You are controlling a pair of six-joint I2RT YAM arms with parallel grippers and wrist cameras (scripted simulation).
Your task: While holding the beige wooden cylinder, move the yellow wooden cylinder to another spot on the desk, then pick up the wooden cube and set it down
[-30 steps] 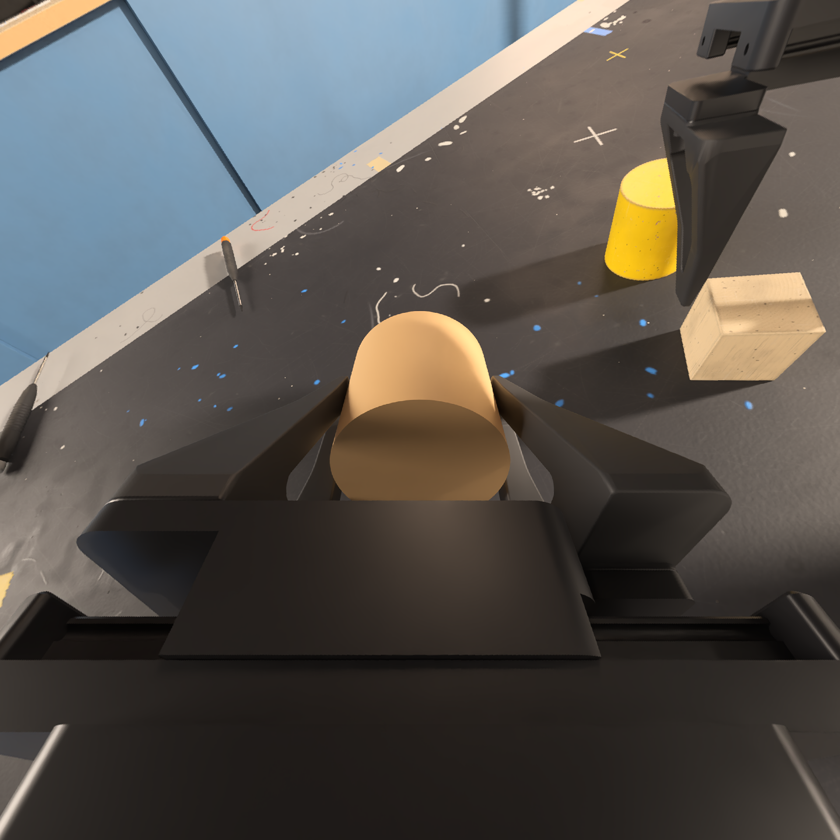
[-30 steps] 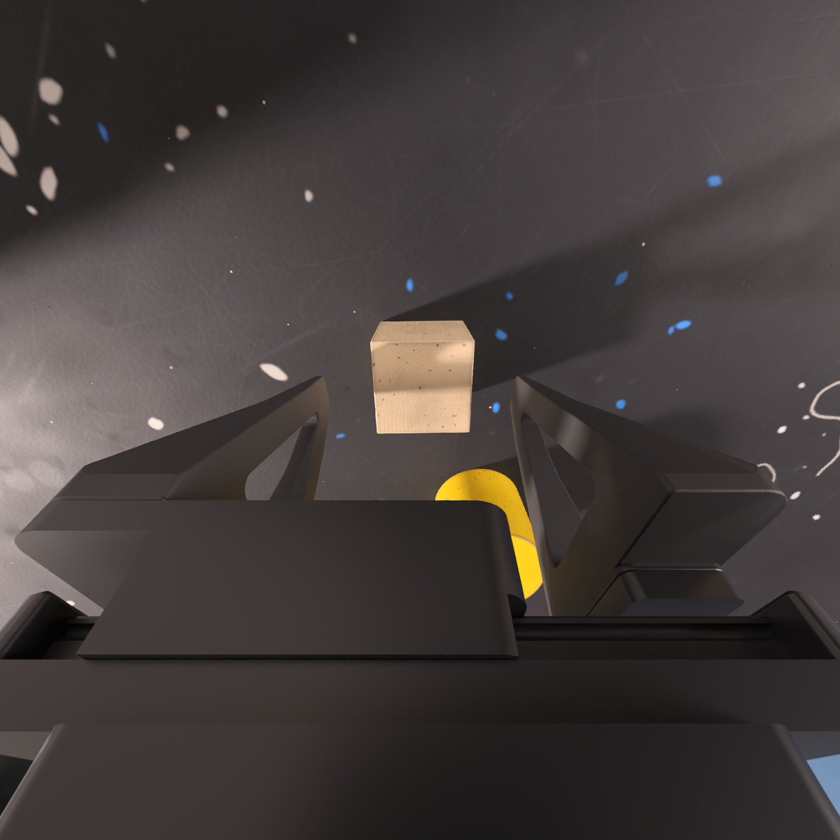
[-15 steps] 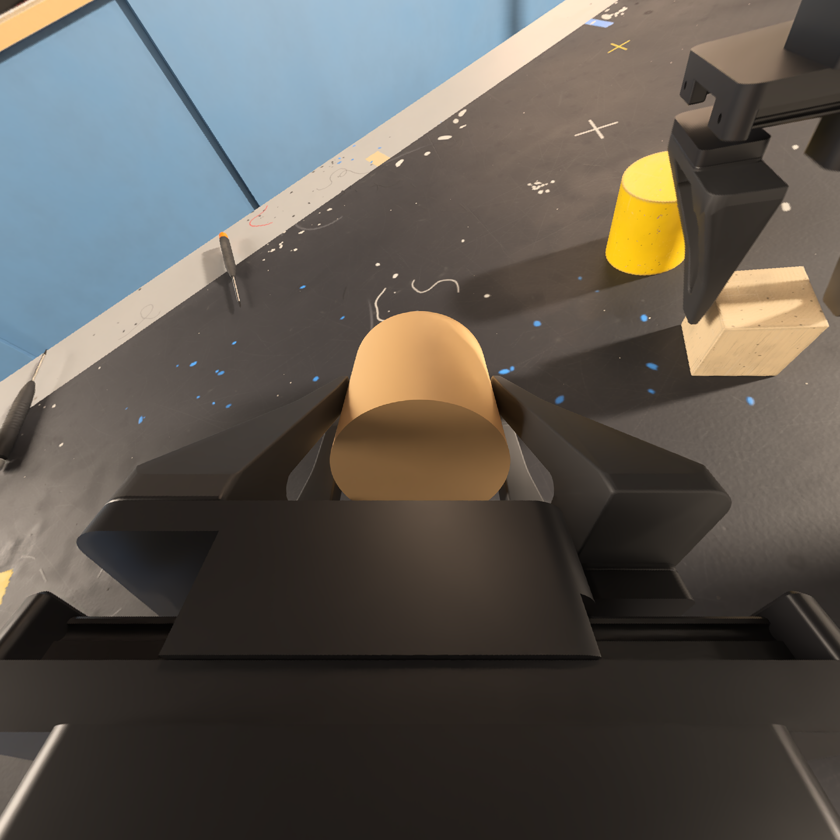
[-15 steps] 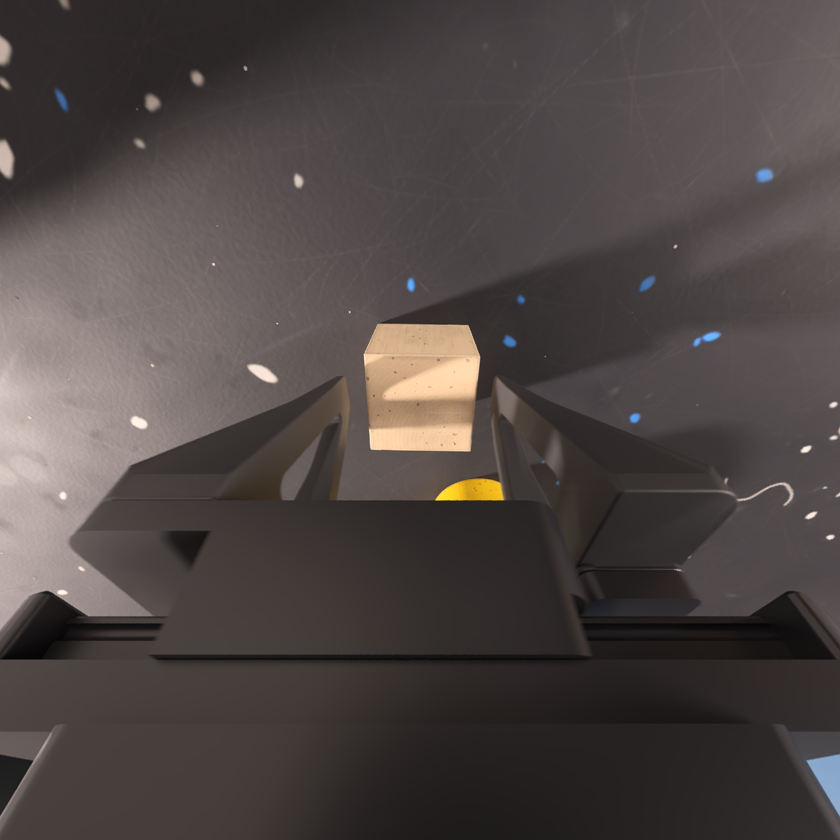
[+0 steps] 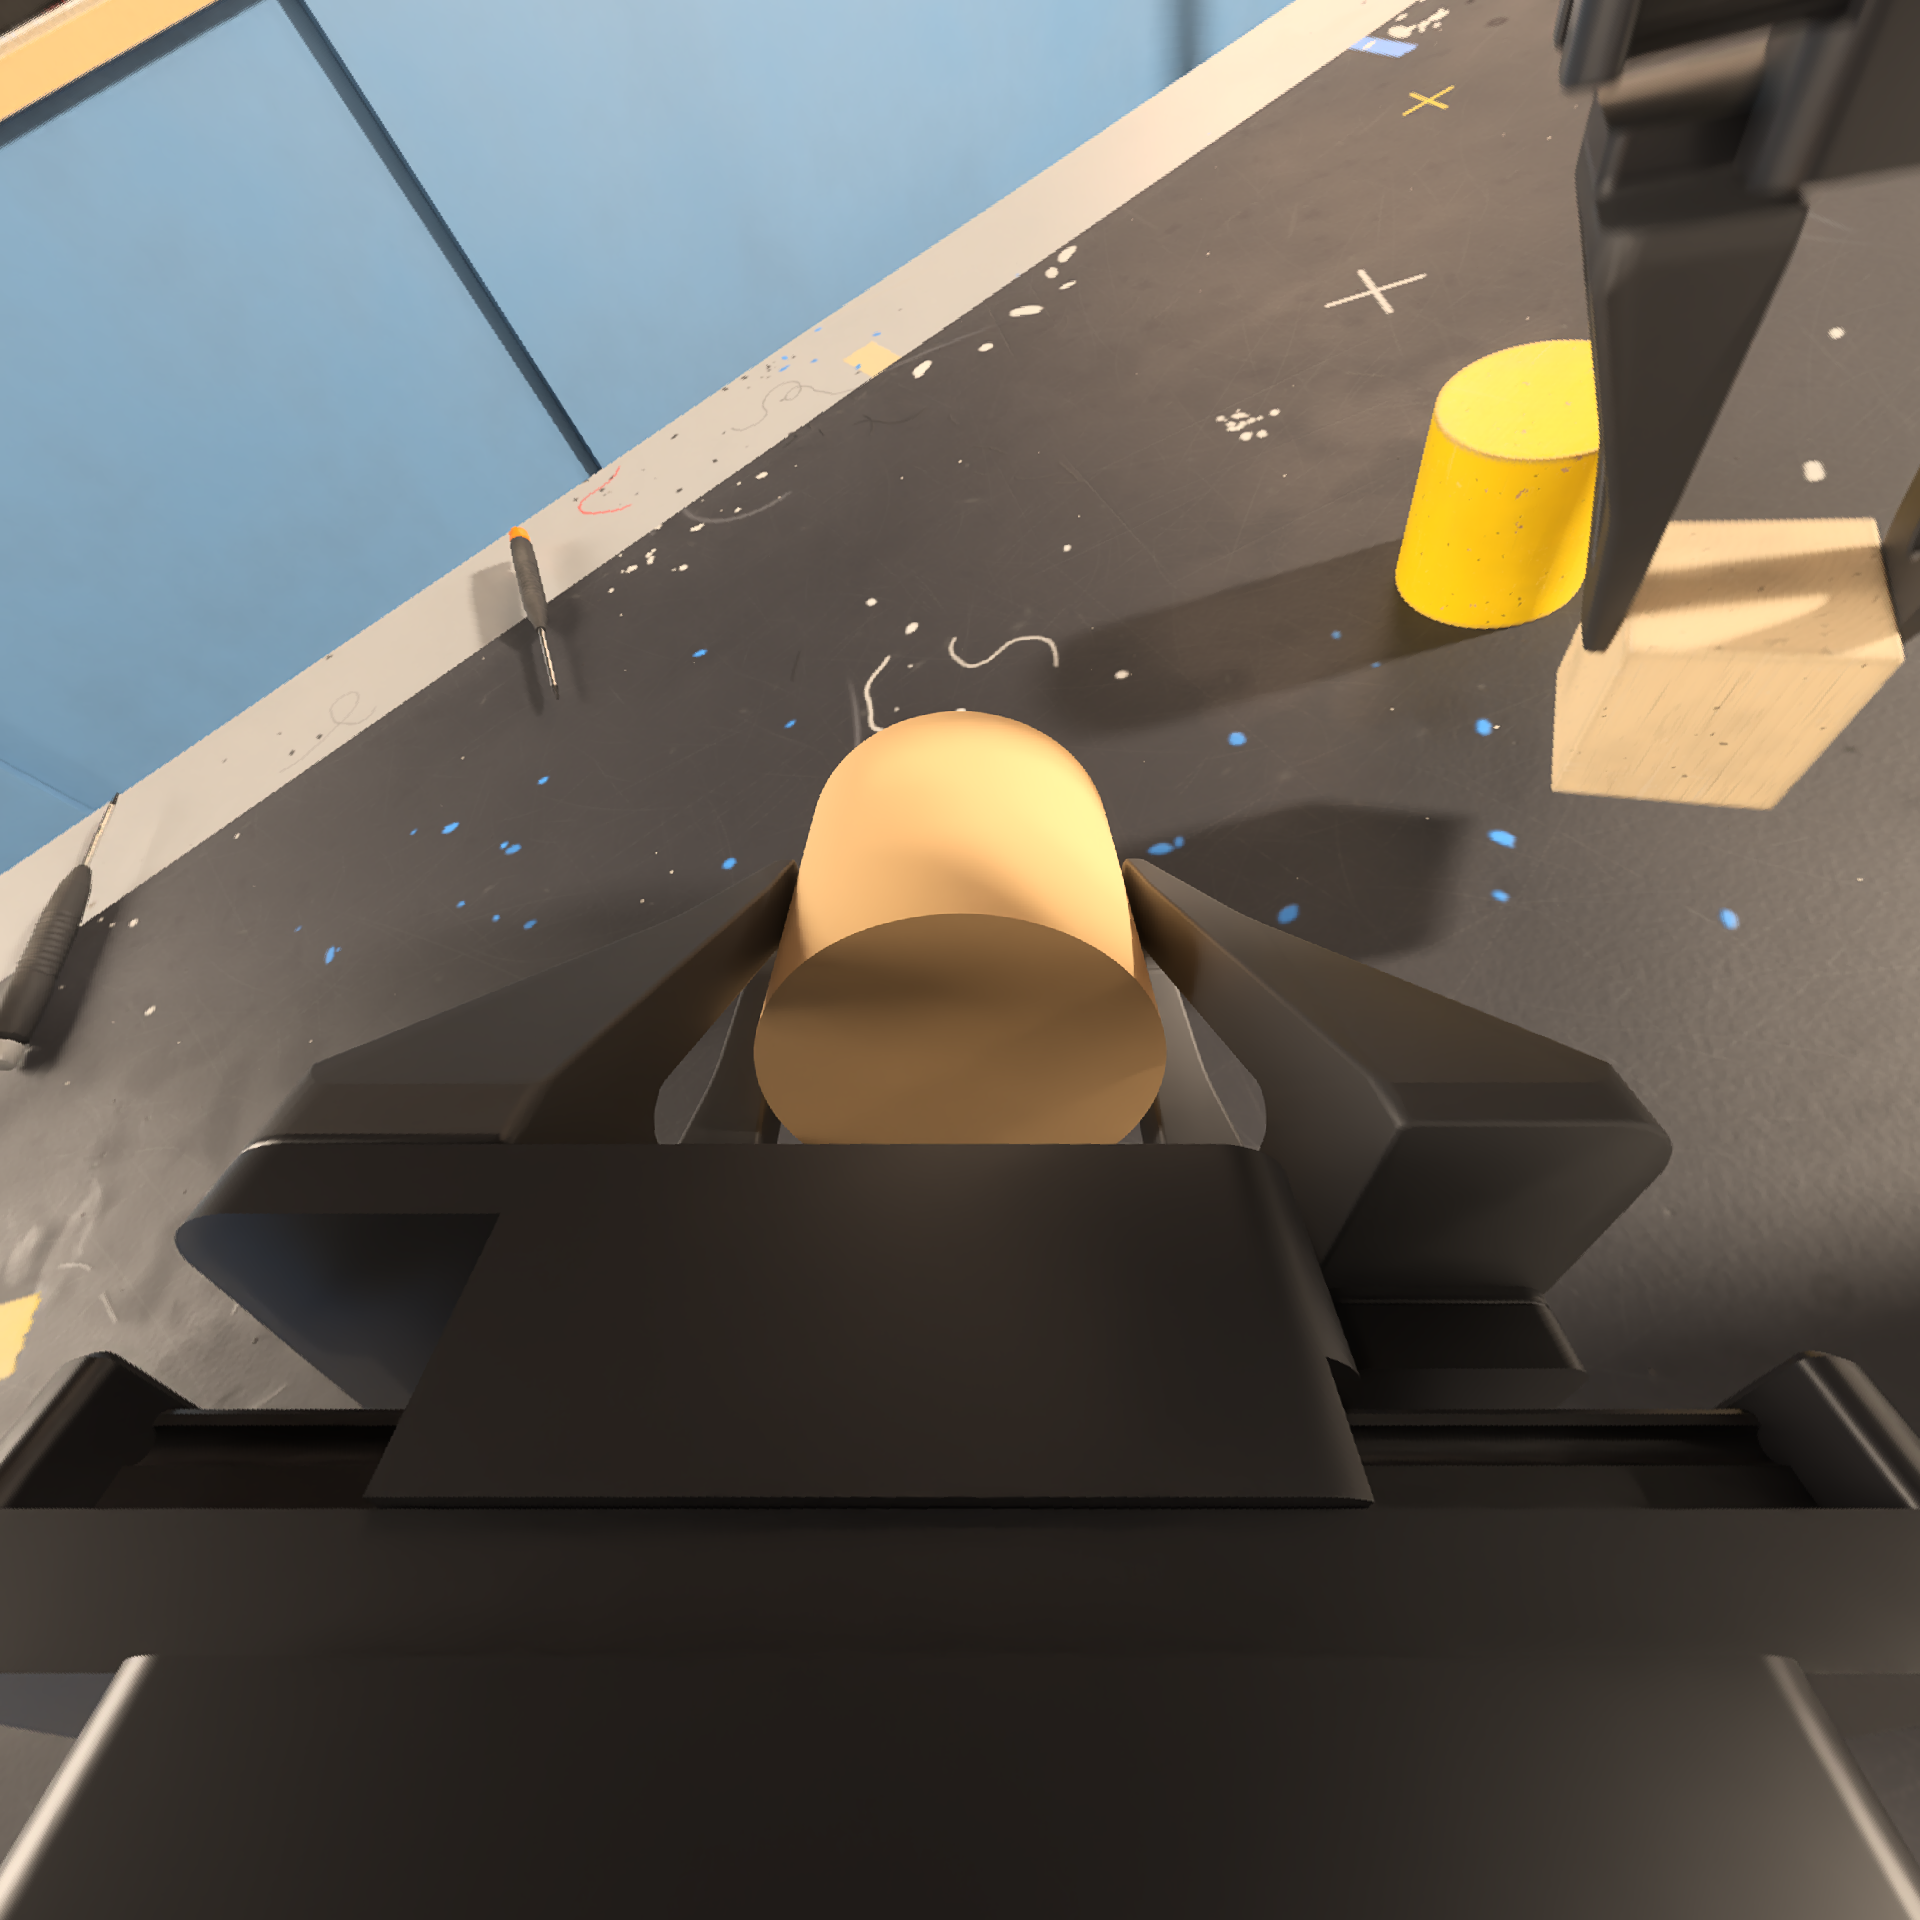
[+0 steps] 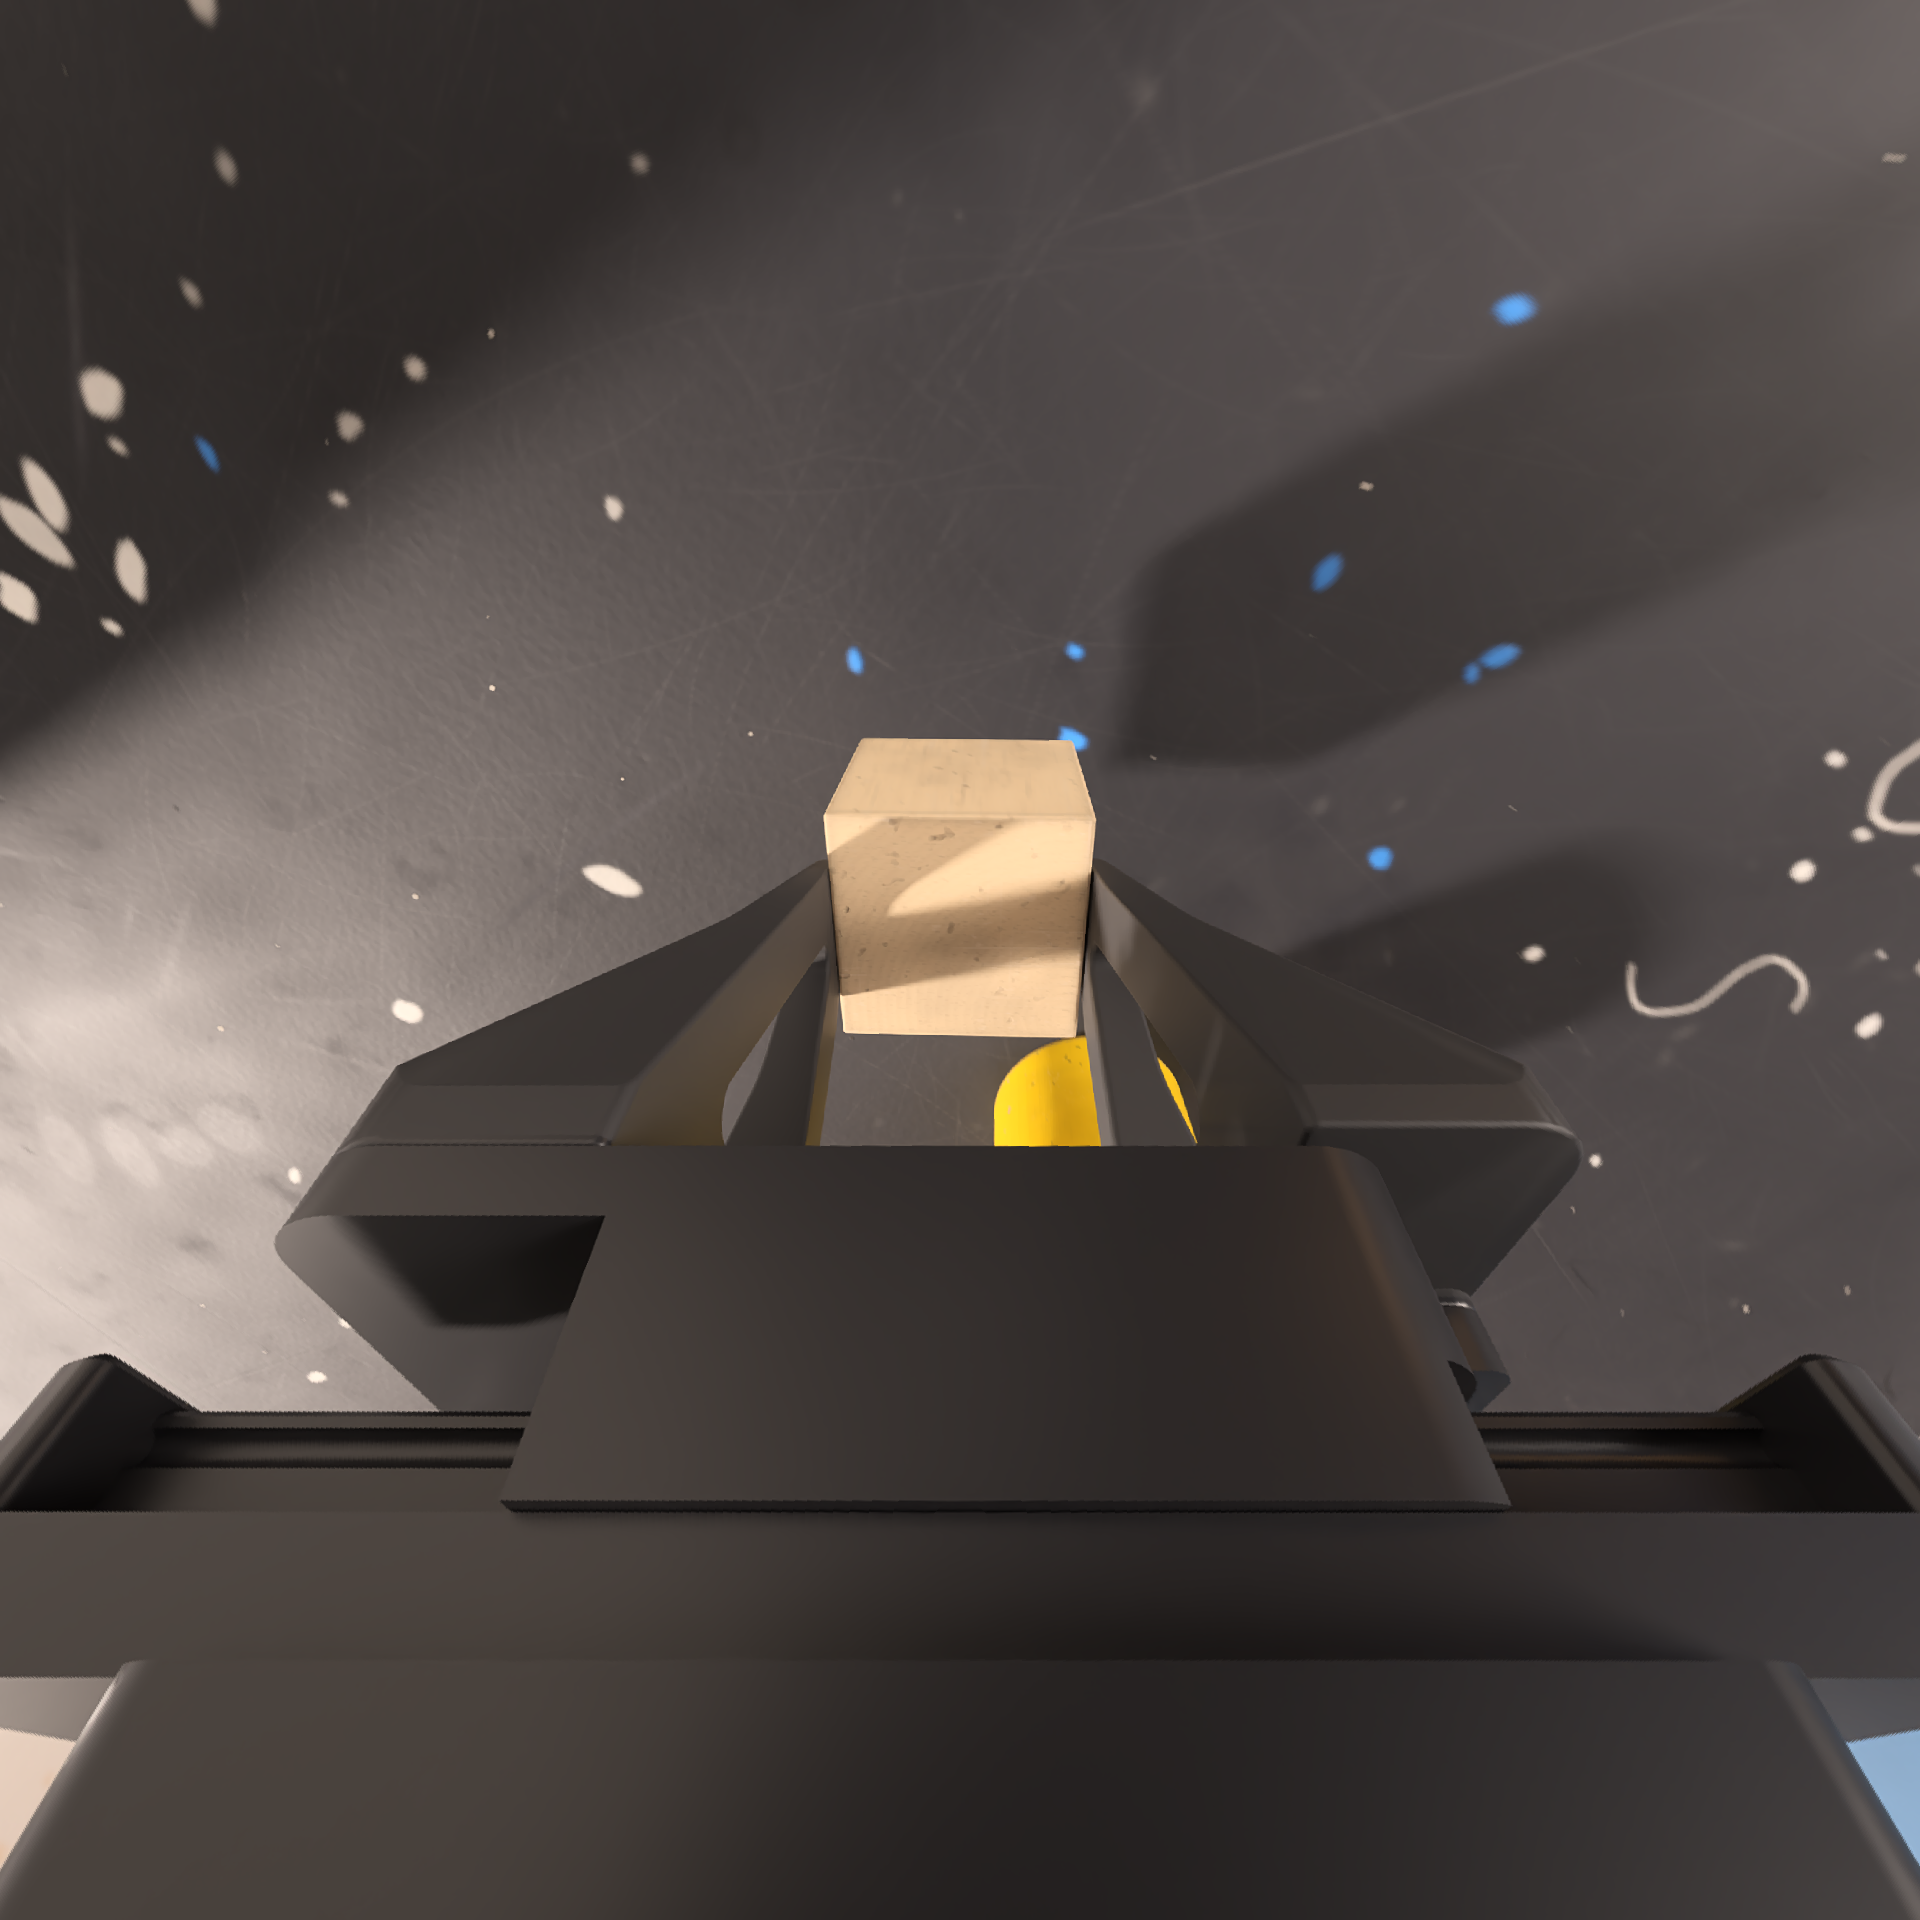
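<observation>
My left gripper is shut on the beige wooden cylinder and holds it lying along the fingers above the dark desk. My right gripper is shut on the pale wooden cube, with both fingers pressed on its sides. In the left wrist view the cube hangs at the right edge under one of the right gripper's fingers, its shadow lying apart from it on the desk. The yellow wooden cylinder stands upright on the desk just behind the cube. It also shows below the cube in the right wrist view.
A small screwdriver lies at the desk's pale far edge, and another dark tool lies at the left edge. A blue wall panel rises beyond the edge. Paint specks and chalk marks dot the desk.
My right gripper came down around the cube, closed on it, and raised it off the desk. My left gripper kept the beige cylinder still.
</observation>
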